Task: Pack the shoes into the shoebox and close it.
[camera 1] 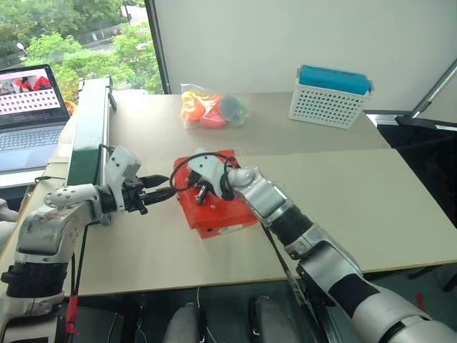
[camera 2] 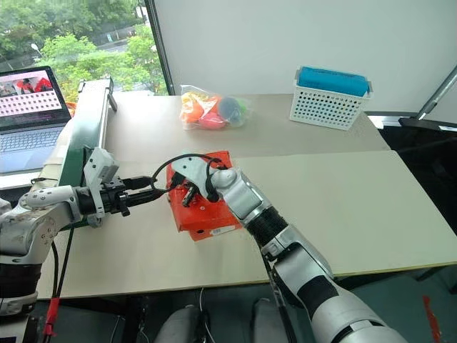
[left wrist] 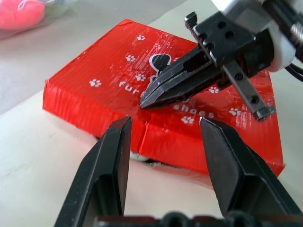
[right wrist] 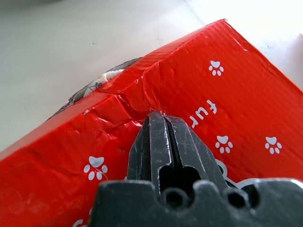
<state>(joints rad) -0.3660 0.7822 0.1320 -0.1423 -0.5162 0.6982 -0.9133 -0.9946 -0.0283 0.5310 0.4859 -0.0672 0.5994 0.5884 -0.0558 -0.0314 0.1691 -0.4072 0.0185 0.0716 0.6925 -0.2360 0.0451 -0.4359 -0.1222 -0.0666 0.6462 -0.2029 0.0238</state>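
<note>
The red shoebox [camera 1: 221,213] with white paw prints lies on the table in front of me, its flap lid down over it and creased at one corner. A bit of a pale patterned shoe [right wrist: 97,85] peeks out under that corner of the lid. My right gripper [camera 1: 202,191] is shut, and its tip presses on the lid [right wrist: 236,94] near the left edge. My left gripper [camera 1: 170,186] is open just left of the box [left wrist: 109,94], with nothing between its fingers [left wrist: 111,156].
A clear bag of orange, pink and blue things [camera 1: 212,107] lies behind the box. A white perforated basket with a blue top [camera 1: 330,96] stands at the back right. A laptop [camera 1: 28,114] and a green-topped ledge [camera 1: 89,121] border the table's left side.
</note>
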